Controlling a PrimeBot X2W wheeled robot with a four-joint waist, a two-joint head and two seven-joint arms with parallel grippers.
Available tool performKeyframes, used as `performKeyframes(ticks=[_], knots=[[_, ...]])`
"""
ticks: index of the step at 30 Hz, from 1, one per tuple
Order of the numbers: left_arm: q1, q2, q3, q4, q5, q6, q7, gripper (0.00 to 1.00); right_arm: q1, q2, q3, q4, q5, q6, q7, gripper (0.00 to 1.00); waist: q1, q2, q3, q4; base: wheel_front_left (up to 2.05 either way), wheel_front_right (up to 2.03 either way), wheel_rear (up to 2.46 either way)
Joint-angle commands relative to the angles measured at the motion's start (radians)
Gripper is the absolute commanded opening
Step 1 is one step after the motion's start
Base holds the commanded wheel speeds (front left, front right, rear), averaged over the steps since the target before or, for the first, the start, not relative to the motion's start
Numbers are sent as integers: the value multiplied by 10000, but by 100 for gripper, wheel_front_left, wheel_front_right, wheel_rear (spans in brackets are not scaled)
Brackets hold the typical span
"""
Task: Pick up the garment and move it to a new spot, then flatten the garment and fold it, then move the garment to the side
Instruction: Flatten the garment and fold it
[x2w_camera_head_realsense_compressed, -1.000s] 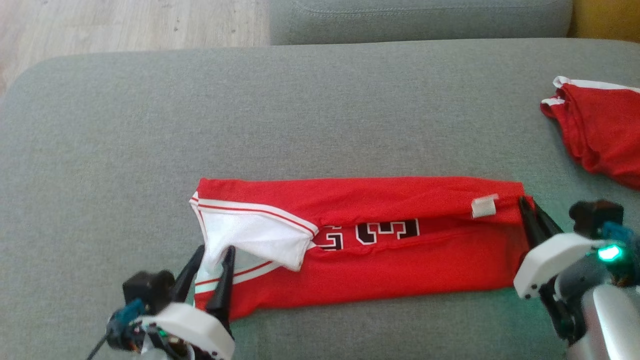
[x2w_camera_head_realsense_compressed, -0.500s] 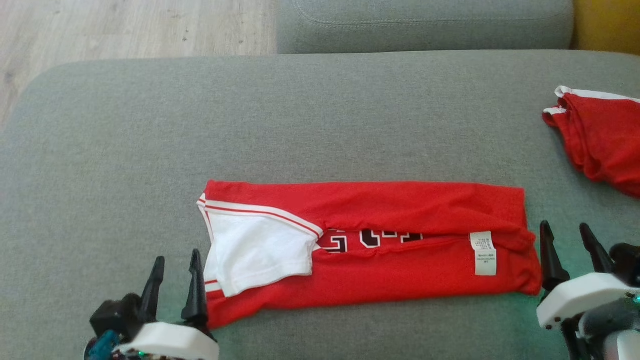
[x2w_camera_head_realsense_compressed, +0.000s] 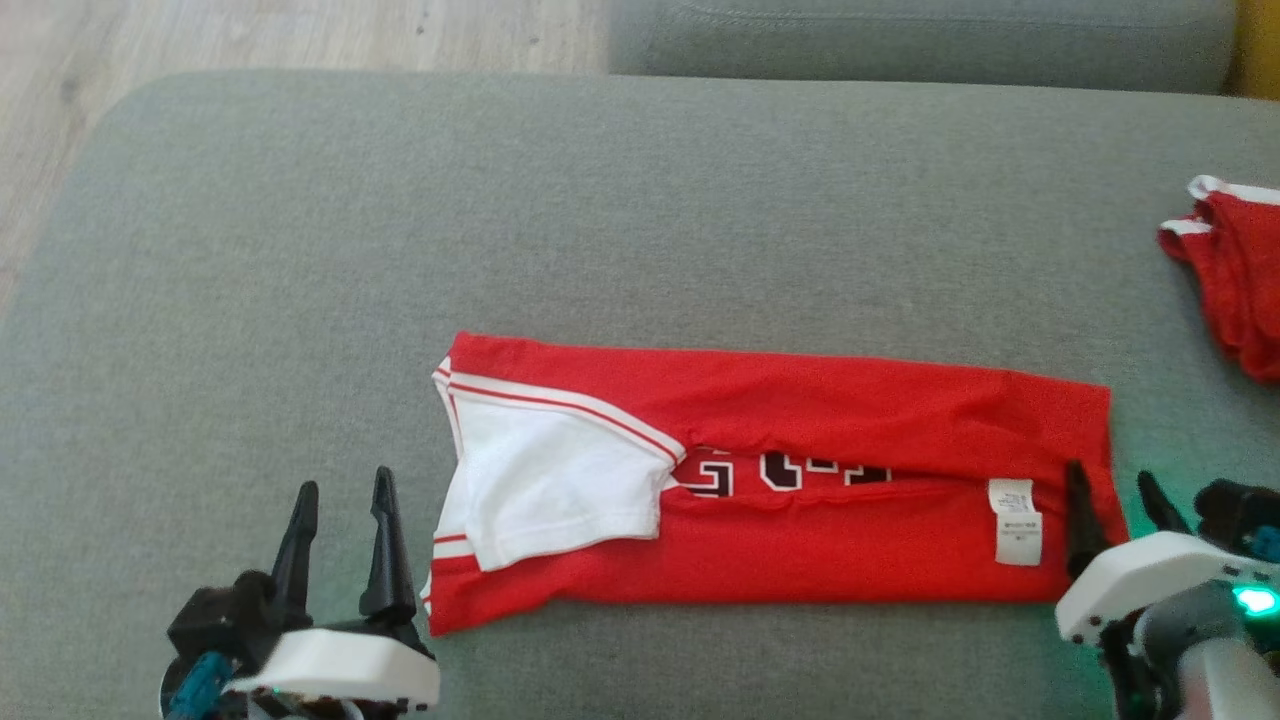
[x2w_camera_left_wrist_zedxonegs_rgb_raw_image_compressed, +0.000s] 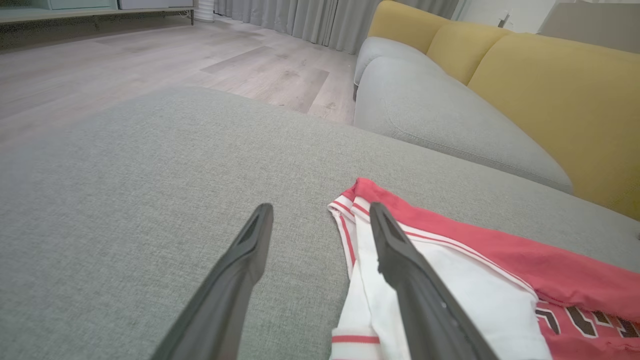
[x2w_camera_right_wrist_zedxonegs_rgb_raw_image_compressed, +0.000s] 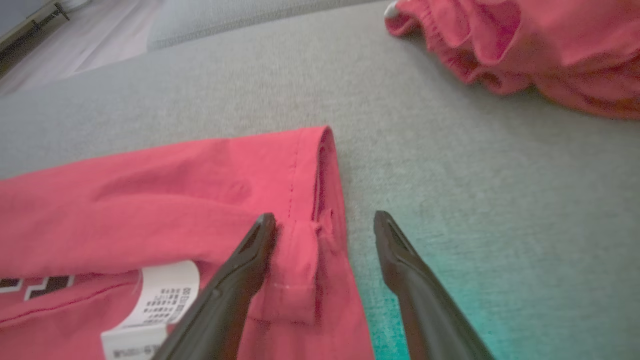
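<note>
Garment (x2w_camera_head_realsense_compressed: 820, 540) lies folded in a long strip on the grey cushion (x2w_camera_head_realsense_compressed: 500, 200). Left gripper (x2w_camera_head_realsense_compressed: 340, 487) at 7 o'clock: fingers spread, empty, just beside the white end. Right gripper (x2w_camera_head_realsense_compressed: 1108, 478) at 4 o'clock: spread too, straddling the red hem, nothing clamped

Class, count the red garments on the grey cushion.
2. The folded jersey lies across the middle of the grey cushion; a crumpled red garment lies at its right edge, partly cut off by the frame, so more may be hidden.

The left pincer (x2w_camera_head_realsense_compressed: 343, 480) and right pincer (x2w_camera_head_realsense_compressed: 1110, 473) have long black tapered fingers (x2w_camera_head_realsense_compressed: 386, 545), white housings (x2w_camera_head_realsense_compressed: 340, 665) and teal connectors (x2w_camera_head_realsense_compressed: 200, 685).
</note>
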Motion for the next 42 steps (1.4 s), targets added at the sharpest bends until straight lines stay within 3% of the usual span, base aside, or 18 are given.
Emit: performKeyframes(ticks=[1, 7, 8, 9, 12, 13, 20, 30, 36, 42], knots=[[-254, 121, 346, -343, 127, 64, -32, 100, -425, -63, 293, 154, 81, 65, -198, 100, -1, -1, 135, 144, 0, 0, 0], [-272, 175, 360, -451, 163, 172, -4, 100, -405, -62, 837, 1153, 152, 65, -432, 100, -1, -1, 167, 206, 0, 0, 0], [-260, 167, 364, -476, 138, 182, 10, 100, -373, -62, 931, 1278, 176, 65, -438, 88, -1, -1, 146, 186, 0, 0, 0], [-243, 166, 371, -494, 123, 201, 21, 100, -359, -62, 1023, 1410, 230, 65, -433, 51, -1, -1, 127, 151, 0, 0, 0], [-247, 177, 329, -554, 138, 226, 65, 100, -442, -61, 1140, 1719, 349, 65, -485, 18, -1, -1, 90, 17, 0, 0, 0], [-256, 181, 323, -578, 142, 236, 79, 100, -527, -61, 1117, 1788, 350, 65, -535, 0, -1, -1, 86, -38, 0, 0, 0], [-255, 327, 463, -775, 89, 301, 124, 100, -1465, -62, 806, 1354, -155, 65, -603, 0, -1, -1, 110, -787, 0, 0, 0], [-410, 342, 415, -906, 117, 274, 156, 100, -1396, -740, -490, -1119, -403, 65, 543, 0, -1, -1, 271, -2044, 0, 0, 0], [-628, 264, 234, -752, 175, 181, 206, 100, -1083, -549, -687, -1798, -270, 65, 951, 0, -1, -1, 157, -2029, 0, 0, 0], [-538, 254, 115, -587, 157, 137, 234, 100, -498, -232, 534, -2385, 337, 65, 1255, 0, -1, -1, -311, -1387, 0, 0, 0]])
